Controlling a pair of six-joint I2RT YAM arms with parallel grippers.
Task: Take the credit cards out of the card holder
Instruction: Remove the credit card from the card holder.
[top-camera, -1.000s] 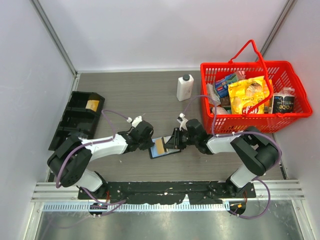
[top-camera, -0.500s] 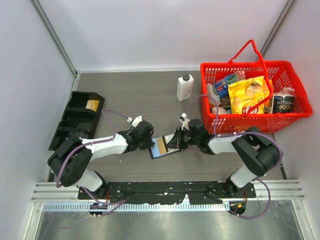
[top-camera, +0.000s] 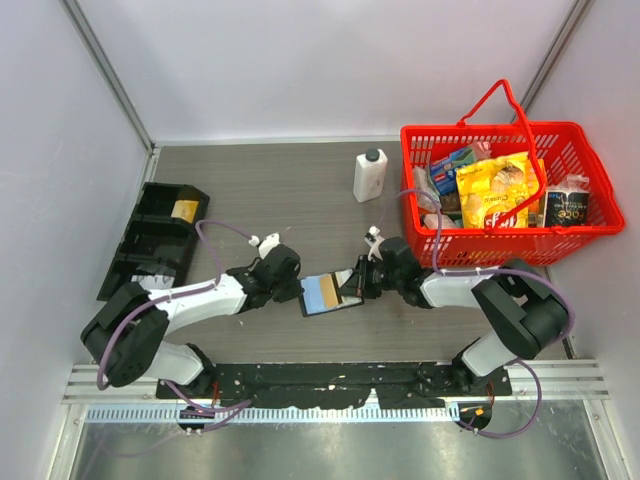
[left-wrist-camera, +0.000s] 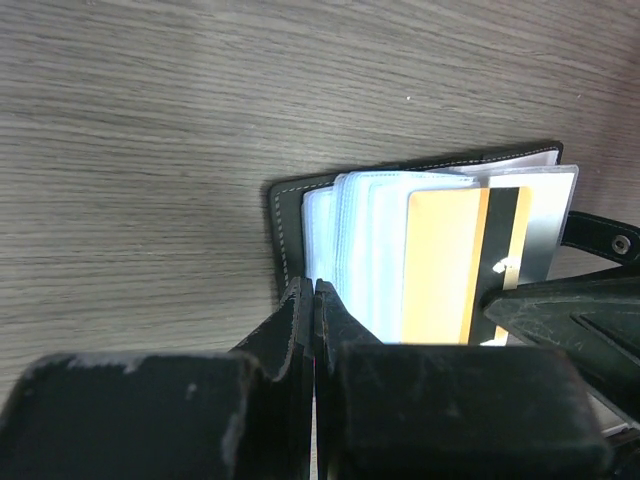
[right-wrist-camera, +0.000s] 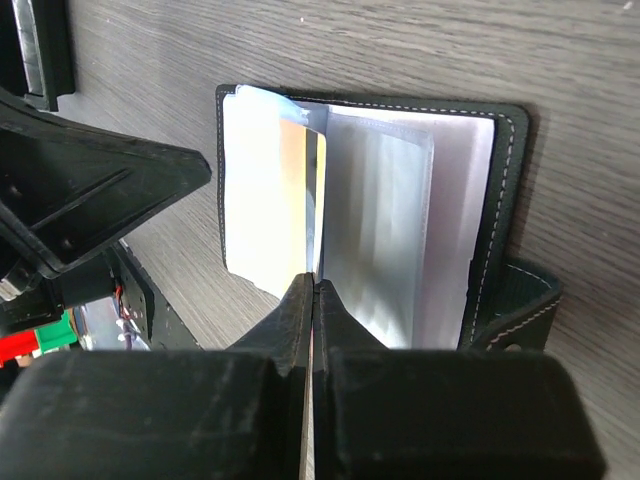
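The card holder (top-camera: 330, 293) lay open mid-table. The left wrist view showed the orange card (left-wrist-camera: 445, 265) face. The left gripper (left-wrist-camera: 315, 290) and right gripper (right-wrist-camera: 312, 283) were pressed together at its sleeve edges, with bare table (top-camera: 290, 190) beyond.

- Card holder (right-wrist-camera: 503, 210) lies open on the wood-grain tabletop (right-wrist-camera: 400, 50), its clear sleeves (right-wrist-camera: 380, 230) fanned.
- An orange credit card (right-wrist-camera: 293, 190) shows between the sleeves.
- Right pincer (right-wrist-camera: 312, 285) is pinched closed at the sleeves' near edge.
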